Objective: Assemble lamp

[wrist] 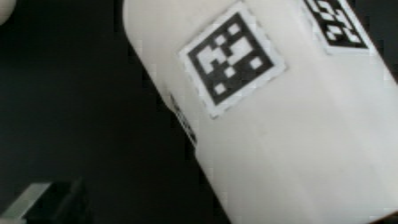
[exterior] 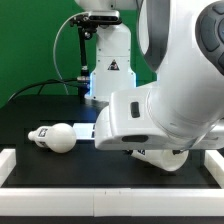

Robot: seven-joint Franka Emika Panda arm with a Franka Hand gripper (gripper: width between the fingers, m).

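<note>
A: Containers first. What's the bucket-like piece?

B: The lamp shade (wrist: 267, 130). The wrist view is filled by its matte white outer wall, running on a slant. It carries three black-and-white square tags, one whole (wrist: 231, 60), one cut off by the frame's edge (wrist: 338, 20) and one seen nearly edge-on. The mouth isn't in frame, so I can't tell what's inside.

A: Claw?

B: It's released. In the exterior view the robot arm (exterior: 170, 90) bends low over the black surface (exterior: 30, 110). In the wrist view a grey sliver (wrist: 36, 205) shows at one corner, apart from the shade wall. No contact is visible.

A: Other lamp pieces?

B: The bulb (exterior: 55, 137) lies on its side on the surface, neck toward the exterior view's left, just beside the arm's casing. A white part (exterior: 160, 158) peeks out under the arm. It's the lamp shade.
</note>
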